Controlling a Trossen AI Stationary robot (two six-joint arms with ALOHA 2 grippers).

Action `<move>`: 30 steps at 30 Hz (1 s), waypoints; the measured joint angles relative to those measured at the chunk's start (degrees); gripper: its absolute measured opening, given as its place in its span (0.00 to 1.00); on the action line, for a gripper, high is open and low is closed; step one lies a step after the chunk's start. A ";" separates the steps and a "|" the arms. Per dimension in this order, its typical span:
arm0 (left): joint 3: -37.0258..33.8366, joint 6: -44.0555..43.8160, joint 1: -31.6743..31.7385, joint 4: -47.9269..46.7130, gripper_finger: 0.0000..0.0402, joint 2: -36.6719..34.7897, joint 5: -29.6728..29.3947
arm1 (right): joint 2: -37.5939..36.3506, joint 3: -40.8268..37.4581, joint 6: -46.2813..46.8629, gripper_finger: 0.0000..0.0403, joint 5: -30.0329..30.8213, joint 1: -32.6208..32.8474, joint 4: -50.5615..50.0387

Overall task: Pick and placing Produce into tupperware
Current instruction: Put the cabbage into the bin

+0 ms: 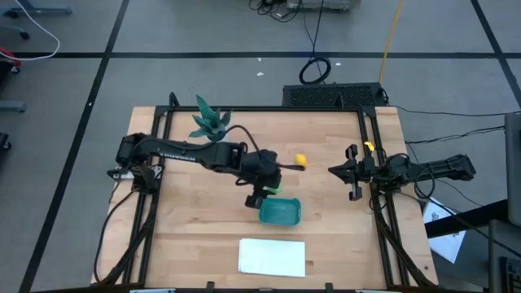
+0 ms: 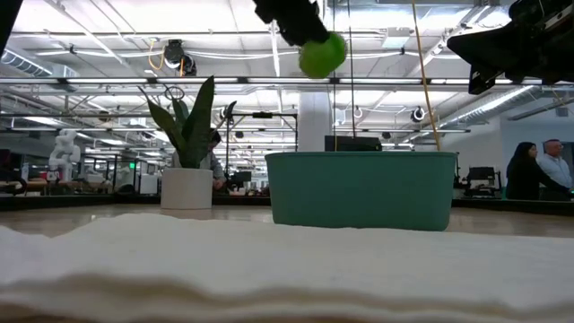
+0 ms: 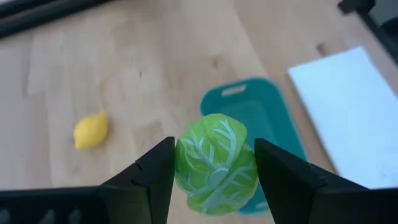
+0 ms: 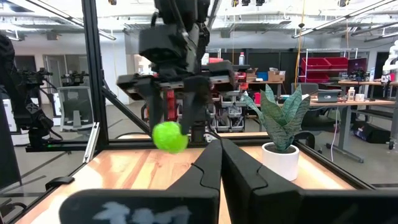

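Holding a round green leafy toy vegetable above the wooden table.
Left gripper is clamped on it, just beside the shallow teal plastic container; a yellow toy lemon lies nearby; right gripper waits at the right edge, fingers together.

Overhead looks straight down, low camera sits at tabletop level behind the tupperware — the left wrist view shows it too.

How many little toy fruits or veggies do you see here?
2. A green one is held in the left gripper above the teal container; a yellow lemon lies on the table. Others may be hidden.
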 joint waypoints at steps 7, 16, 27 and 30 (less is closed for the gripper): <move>-0.02 -1.68 -0.70 3.00 0.49 0.00 0.00 | 0.00 -0.02 0.00 0.00 0.00 0.00 0.00; -2.92 -2.32 -0.64 5.15 0.49 0.04 0.00 | 0.00 -0.02 0.02 0.00 0.00 0.01 0.00; -9.21 -3.69 -0.14 13.33 0.54 0.09 0.00 | 0.00 0.00 0.00 0.00 -0.02 -0.02 0.00; -11.05 -4.36 -0.14 15.97 0.54 0.09 0.50 | 0.00 -0.01 0.00 0.00 -0.02 0.00 0.00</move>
